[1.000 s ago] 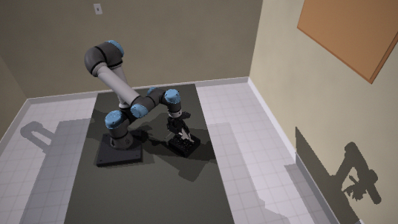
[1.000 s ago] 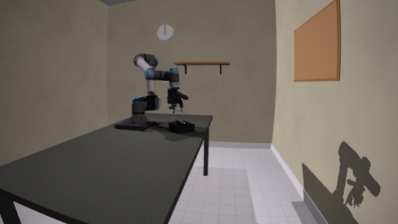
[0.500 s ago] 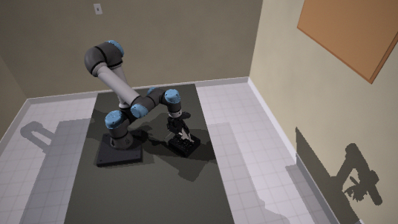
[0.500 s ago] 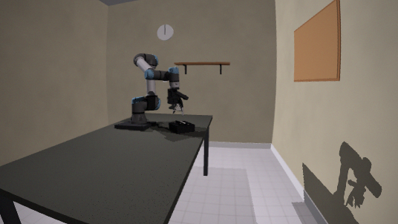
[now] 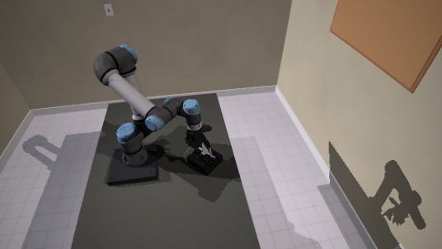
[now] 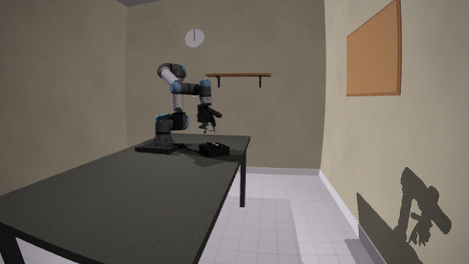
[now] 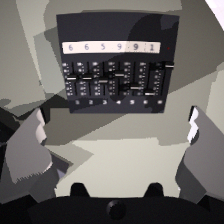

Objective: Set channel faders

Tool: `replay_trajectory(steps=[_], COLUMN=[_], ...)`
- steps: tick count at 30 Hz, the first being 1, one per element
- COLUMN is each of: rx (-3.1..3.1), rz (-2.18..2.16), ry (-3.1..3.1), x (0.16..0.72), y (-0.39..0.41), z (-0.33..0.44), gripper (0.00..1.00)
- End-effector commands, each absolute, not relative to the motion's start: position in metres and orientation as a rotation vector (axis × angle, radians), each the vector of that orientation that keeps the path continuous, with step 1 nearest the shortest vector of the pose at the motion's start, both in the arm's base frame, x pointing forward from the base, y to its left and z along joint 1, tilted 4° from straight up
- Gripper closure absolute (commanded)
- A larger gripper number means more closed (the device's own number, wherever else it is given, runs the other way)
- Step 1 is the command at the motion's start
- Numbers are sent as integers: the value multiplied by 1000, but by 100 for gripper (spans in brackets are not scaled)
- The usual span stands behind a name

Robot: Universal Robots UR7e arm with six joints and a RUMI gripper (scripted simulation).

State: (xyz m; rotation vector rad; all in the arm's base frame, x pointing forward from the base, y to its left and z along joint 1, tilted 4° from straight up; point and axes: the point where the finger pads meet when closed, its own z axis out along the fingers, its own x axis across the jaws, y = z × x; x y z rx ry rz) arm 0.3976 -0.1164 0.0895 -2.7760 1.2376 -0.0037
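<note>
The black lighting desk (image 7: pixel 116 62) lies on the dark table, seen from above in the wrist view. A white tape strip (image 7: pixel 111 47) across its top reads 6 6 5 9 9 1. Below it stand several channel faders (image 7: pixel 107 80) at mixed heights, and the master fader (image 7: pixel 169 65) sits at the far right, near the top of its slot. My gripper (image 7: pixel 116 107) hangs above the desk, open and empty, its two fingers wide apart at the frame's sides. The desk also shows in the top view (image 5: pixel 204 160) and the exterior view (image 6: pixel 213 149), with the gripper (image 6: pixel 209 128) a little above it.
The arm's base plate (image 5: pixel 133 166) stands left of the desk on the table. The table's right edge (image 5: pixel 231 144) runs close beside the desk. A wall shelf (image 6: pixel 238 75) hangs behind, well above.
</note>
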Motion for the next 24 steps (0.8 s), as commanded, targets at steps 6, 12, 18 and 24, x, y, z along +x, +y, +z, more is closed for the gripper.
replay_trajectory(steps=[6,12,18,24], rx=[-2777,-2777,-2777,-2787], rz=[-3,-3,-3,-3], ry=[1237,1237,1237,1215], x=[397,397,397,397], y=[-115,-115,-115,-115], z=[89,89,89,90], gripper=[0,0,0,0])
